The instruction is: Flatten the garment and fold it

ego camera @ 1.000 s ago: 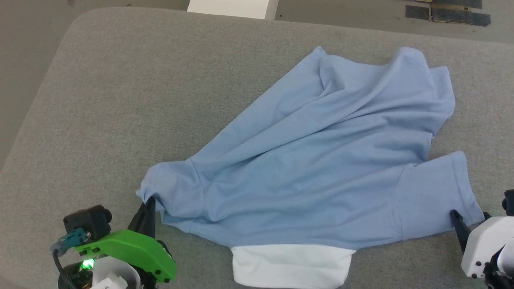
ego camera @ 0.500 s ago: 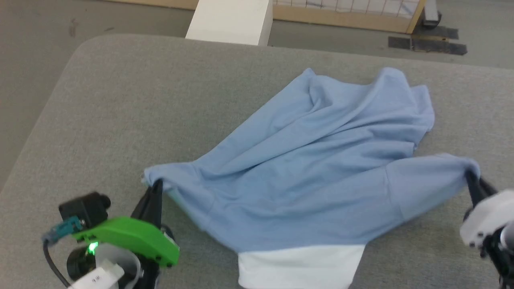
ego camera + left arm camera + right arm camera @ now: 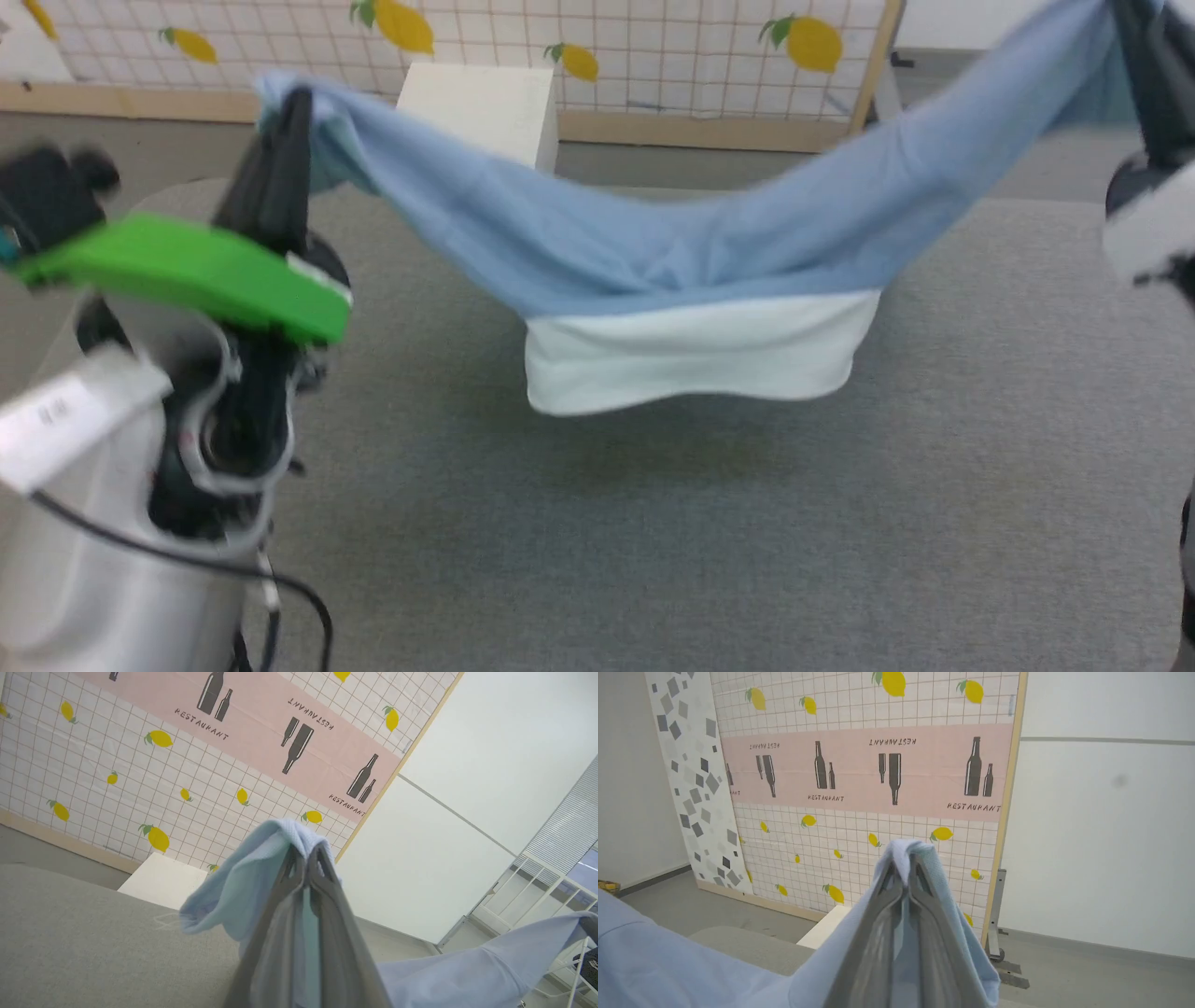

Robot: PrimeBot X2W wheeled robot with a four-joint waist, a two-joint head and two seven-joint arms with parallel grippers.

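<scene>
Nearest, at the lower left of the head view, one green cover (image 3: 187, 271) is seen on the left arm. Two grippers are counted. The left gripper (image 3: 294, 98) is seen at the upper left, squeezed tight on one end of the garment (image 3: 653, 252). The right gripper (image 3: 1144, 28) is seen at the upper right corner, squeezed tight on the other end. In each wrist view the blue cloth is seen pinched between the two fingers (image 3: 341, 942) and folded over their tips.

One garment is counted. It is held up in the air above the grey worktop (image 3: 747, 541), in the middle of the frame. Its long side is stretched from left to right, and it sags in the middle. Its white part is hung downward, with a soft shadow under it.

Farther back, one white box (image 3: 481, 112) is seen behind the worktop. Farthest of all, a wall panel (image 3: 672, 56) with a grid and yellow lemons is seen.
</scene>
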